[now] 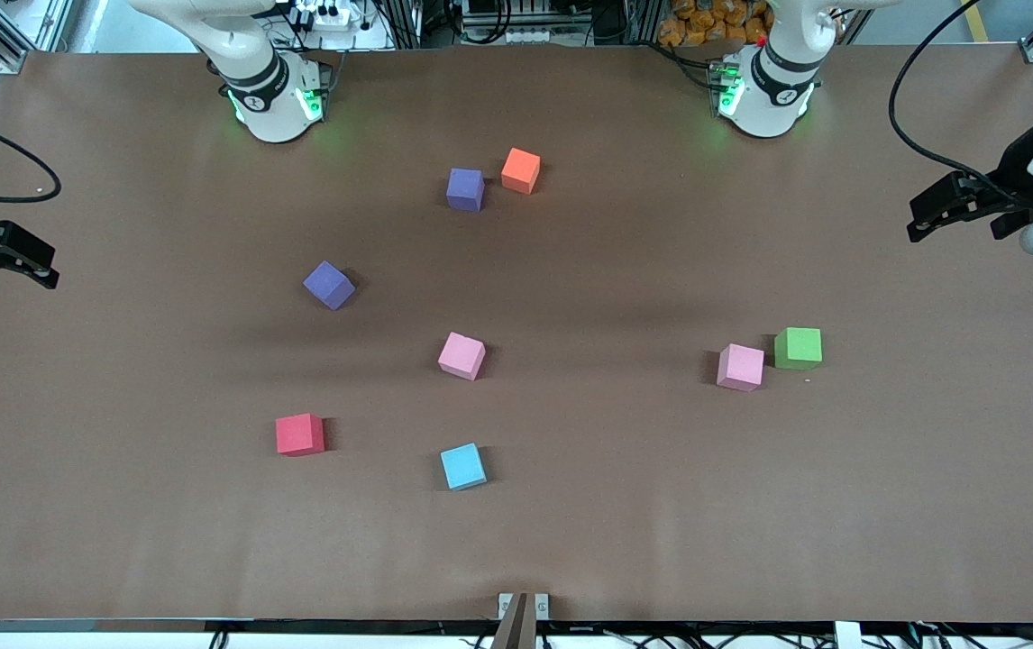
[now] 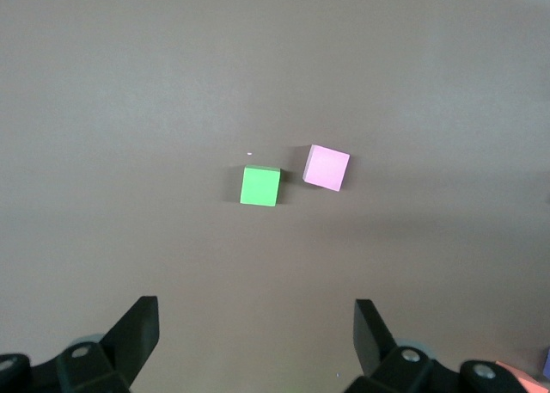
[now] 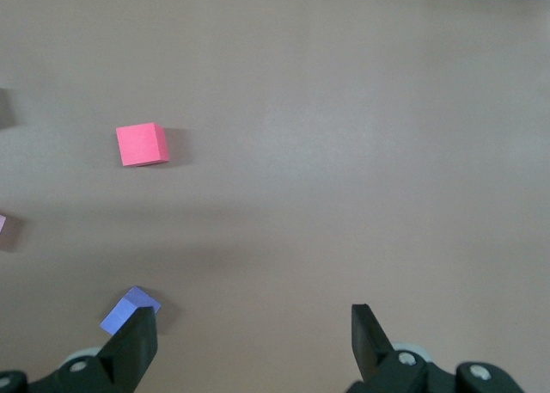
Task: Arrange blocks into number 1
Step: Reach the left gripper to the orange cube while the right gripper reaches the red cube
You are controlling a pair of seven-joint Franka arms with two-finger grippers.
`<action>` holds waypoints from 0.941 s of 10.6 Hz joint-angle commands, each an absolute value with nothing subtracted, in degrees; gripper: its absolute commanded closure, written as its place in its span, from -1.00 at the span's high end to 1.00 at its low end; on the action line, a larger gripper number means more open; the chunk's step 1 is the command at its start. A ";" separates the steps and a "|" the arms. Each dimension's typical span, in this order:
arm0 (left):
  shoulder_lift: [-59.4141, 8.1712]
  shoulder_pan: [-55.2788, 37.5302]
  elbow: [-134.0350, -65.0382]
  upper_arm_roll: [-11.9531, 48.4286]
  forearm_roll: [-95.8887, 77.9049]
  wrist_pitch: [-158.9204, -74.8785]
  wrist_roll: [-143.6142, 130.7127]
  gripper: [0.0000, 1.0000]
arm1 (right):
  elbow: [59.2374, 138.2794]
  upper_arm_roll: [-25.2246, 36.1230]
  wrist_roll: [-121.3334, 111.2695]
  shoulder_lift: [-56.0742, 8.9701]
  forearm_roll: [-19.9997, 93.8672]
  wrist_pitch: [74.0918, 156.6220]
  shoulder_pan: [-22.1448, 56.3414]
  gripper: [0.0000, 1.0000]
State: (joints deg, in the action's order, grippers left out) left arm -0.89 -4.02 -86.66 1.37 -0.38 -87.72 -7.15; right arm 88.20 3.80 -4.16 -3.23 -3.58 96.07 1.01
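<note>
With my left claw (image 1: 918,225) and right claw (image 1: 46,273) both wide open, empty, waiting at the tabletop's (image 1: 625,505) ends, I should line scattered blocks up from the central pink block (image 1: 461,355), starting with the blue block (image 1: 462,466) just nearer the camera.

My brown table (image 1: 751,505) carries eight blocks: orange (image 1: 521,170) beside purple (image 1: 465,189) nearest my bases, another purple (image 1: 329,285), pink (image 1: 461,355) mid-table, pink (image 1: 740,367) beside green (image 1: 798,348), red (image 1: 299,434) and blue (image 1: 462,466) nearest the front camera.
</note>
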 commanded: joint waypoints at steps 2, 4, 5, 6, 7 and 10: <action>-0.70 -4.57 -86.13 1.05 -1.05 -86.14 -6.41 1.00 | 86.40 4.13 -5.18 -4.04 -2.37 95.19 0.97 1.00; -1.14 -4.66 -86.65 2.36 -0.26 -85.25 -6.68 1.00 | 86.40 4.13 -5.10 -4.04 -2.37 95.10 0.97 1.00; -2.01 -5.01 -86.75 4.72 -0.79 -85.25 -7.11 1.00 | 86.40 4.13 -4.92 -4.04 -2.37 95.10 1.14 1.00; -2.28 -5.01 -88.05 8.49 -1.84 -85.51 -10.08 1.00 | 86.40 4.22 -4.75 -4.22 -2.46 94.92 1.40 1.00; -2.63 -5.18 -89.46 11.92 -2.45 -86.56 -15.15 1.00 | 86.57 4.22 -4.66 -4.31 -2.37 94.92 1.84 1.00; -2.81 -6.06 -100.58 22.20 -4.82 -96.10 -22.91 1.00 | 87.01 4.04 -3.52 -4.66 -1.59 95.27 2.46 1.00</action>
State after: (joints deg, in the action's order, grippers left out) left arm -3.77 -6.12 -93.97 18.82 -2.69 -90.83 -19.93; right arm 88.06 3.74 -4.06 -3.79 -3.12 95.87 1.98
